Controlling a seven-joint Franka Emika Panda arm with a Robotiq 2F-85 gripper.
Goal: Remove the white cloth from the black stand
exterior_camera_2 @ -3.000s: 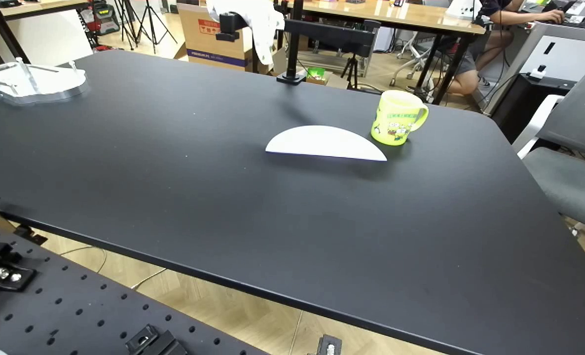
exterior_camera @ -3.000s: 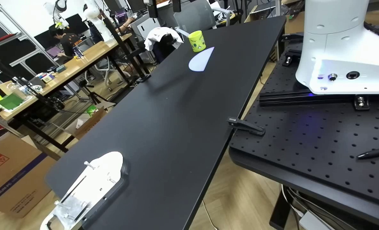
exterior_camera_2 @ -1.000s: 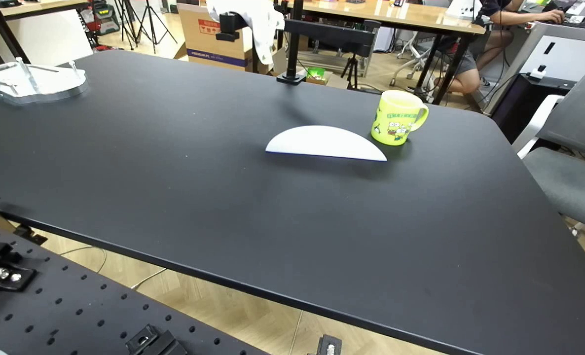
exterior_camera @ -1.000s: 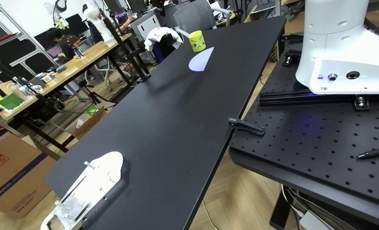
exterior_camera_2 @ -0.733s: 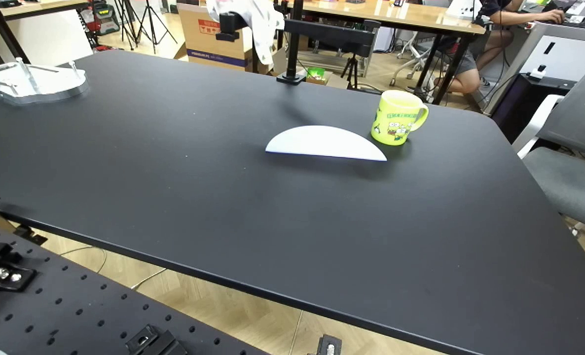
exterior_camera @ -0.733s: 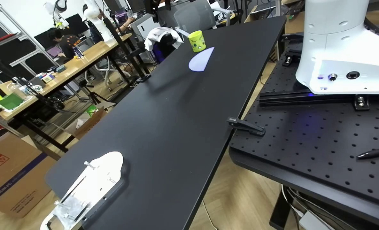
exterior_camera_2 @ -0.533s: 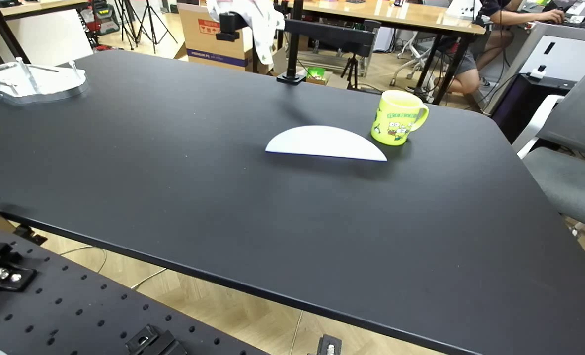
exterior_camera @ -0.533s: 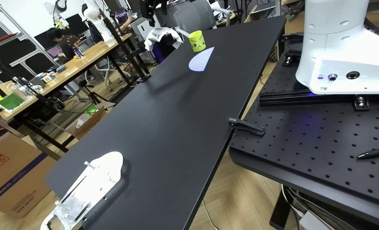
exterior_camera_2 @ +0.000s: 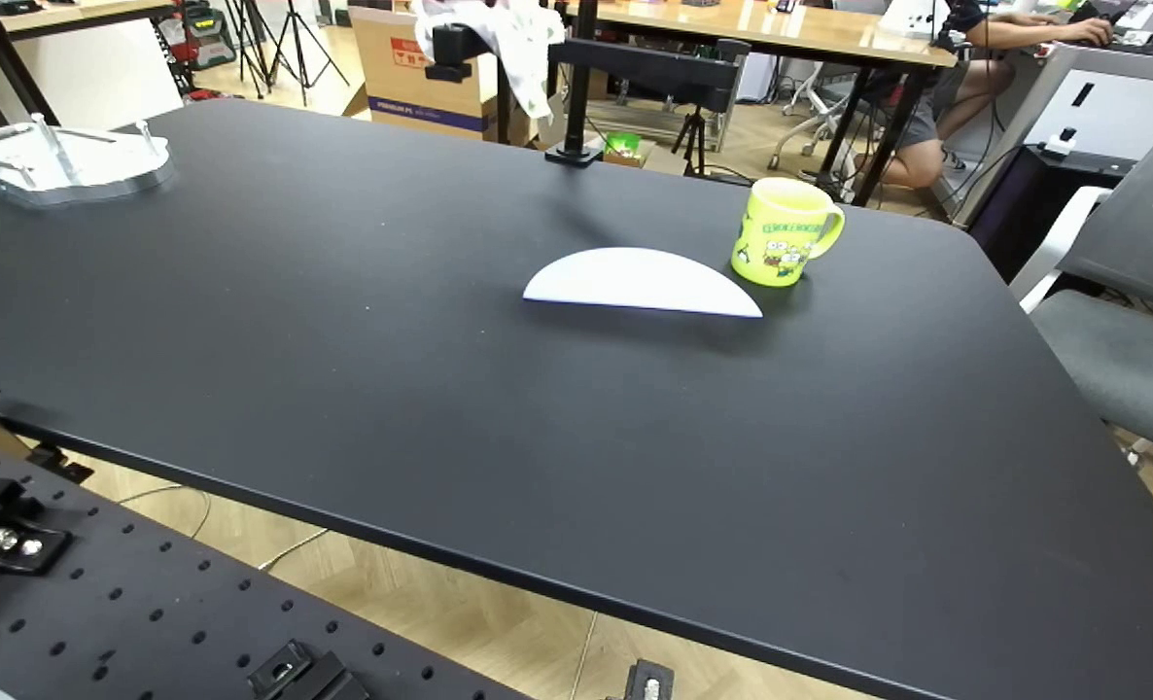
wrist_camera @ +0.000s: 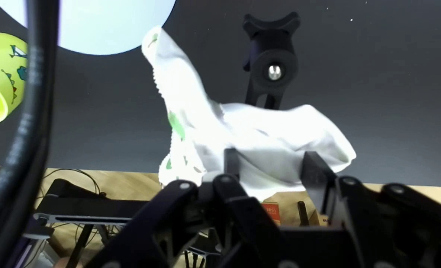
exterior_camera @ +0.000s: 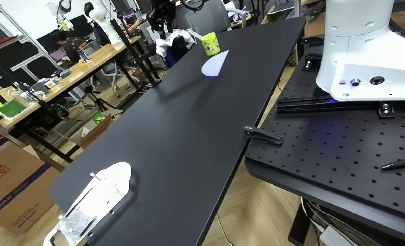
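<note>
From my console the tabletop (exterior_camera_2: 538, 437) takes up most of an exterior view, its nine o'clock side and four o'clock corner cut off by the frame. The robot's white base (exterior_camera: 366, 61), at two o'clock in an exterior view, is cropped above and at three. In the wrist view I have the end effector (wrist_camera: 272, 167) at five o'clock, blurred, its fingers spread with the white cloth (wrist_camera: 239, 126) between them; whether either finger touches it, I cannot tell. The cloth lies over the black stand (wrist_camera: 272, 56), whose head points to one o'clock, and hides how it runs on toward six. The white rounded piece (wrist_camera: 109, 26) at half past ten is cropped and crossed by a black cable (wrist_camera: 38, 96), and the yellow-green mug (wrist_camera: 5, 78), just past nine, is shaved by the frame's edge.
</note>
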